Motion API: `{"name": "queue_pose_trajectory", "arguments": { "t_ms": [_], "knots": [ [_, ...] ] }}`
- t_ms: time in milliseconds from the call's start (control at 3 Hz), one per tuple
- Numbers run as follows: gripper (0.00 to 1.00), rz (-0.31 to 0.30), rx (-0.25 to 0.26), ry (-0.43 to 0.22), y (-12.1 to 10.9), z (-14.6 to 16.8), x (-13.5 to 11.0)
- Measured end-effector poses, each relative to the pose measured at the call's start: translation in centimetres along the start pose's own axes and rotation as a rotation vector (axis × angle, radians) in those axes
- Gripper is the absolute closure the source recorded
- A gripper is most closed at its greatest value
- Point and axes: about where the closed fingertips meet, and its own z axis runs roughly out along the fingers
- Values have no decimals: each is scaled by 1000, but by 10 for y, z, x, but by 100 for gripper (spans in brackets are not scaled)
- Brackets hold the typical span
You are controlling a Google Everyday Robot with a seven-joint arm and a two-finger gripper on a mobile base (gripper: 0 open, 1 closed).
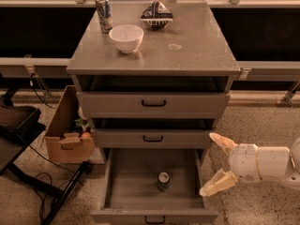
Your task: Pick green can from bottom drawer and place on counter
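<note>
The drawer cabinet [152, 104] fills the middle of my view. Its counter surface [201, 55] carries a white bowl [125, 37], a taller blue-and-silver can [103, 14] and a dark crumpled bag [156, 16], all toward the back and left. I judge the bare front-right part to be the easiest place to set something down.

Below the two shallower drawers, the bottom drawer [133, 191] stands pulled out, its flat grey floor open to me.

The pale arm comes in from the right edge. My gripper [216, 164] hangs just beside the drawer's right wall, outside it, and points left toward the interior. Its two fingers are spread wide apart with nothing between them. I cannot tell how high it sits relative to the drawer rim.

The green can [162, 181] stands upright on the drawer floor, a little right of centre, with its silver top facing up. It is apart from every wall and from the gripper.

I read this as the approach, with the grasp not yet begun. The next move calls for carrying the gripper over the right wall and lowering it so one finger passes each side of the can. It should close only when the can is centred, since an off-centre touch could tip so small a can. The lift should come up and forward, away from the drawer fronts above.
</note>
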Motion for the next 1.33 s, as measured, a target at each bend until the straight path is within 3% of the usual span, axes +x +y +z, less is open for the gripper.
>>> {"name": "queue_pose_trajectory", "arguments": {
  "t_ms": [333, 667, 1000, 1333],
  "knots": [
    [0, 0, 0, 0, 0, 0, 0],
    [0, 38, -20, -16, 3, 50, 28],
    [0, 90, -24, -62, -3, 123, 70],
    [0, 169, -48, -98, 1, 204, 131]
  ]
}}
